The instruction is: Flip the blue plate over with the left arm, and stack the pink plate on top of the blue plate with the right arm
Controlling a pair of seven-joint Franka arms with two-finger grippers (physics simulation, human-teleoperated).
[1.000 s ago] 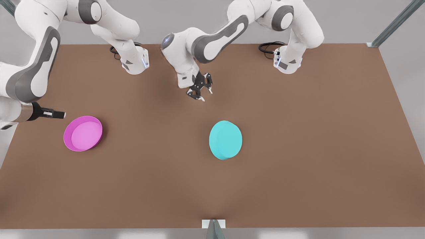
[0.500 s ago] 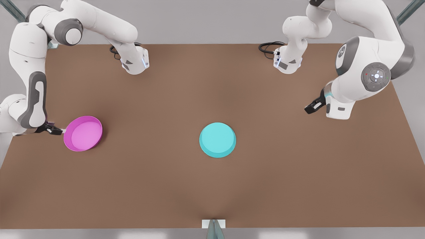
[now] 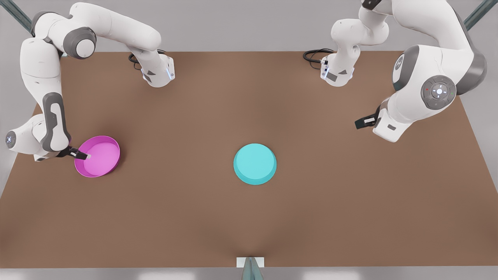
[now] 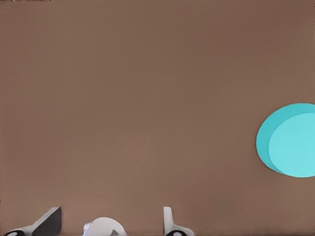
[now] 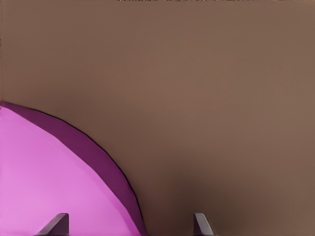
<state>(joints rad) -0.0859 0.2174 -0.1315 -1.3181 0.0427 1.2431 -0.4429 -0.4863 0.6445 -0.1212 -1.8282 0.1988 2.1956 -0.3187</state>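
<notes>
Brown matte bench [image 3: 249,217] filling the scene, pale grey floor lying around it, metal frame struts [image 3: 465,27] showing at far corners.

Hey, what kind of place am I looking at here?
Likely a simulated robot test bench: a bare brown table, two mounted arms, and just a pink plate and a blue plate as props.

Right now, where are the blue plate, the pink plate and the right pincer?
blue plate [image 3: 255,163], front view, flat upturned base.
pink plate [image 3: 102,157], front view, inner floor.
right pincer [image 3: 86,156], front view, fingertips at the pink rim.
</notes>
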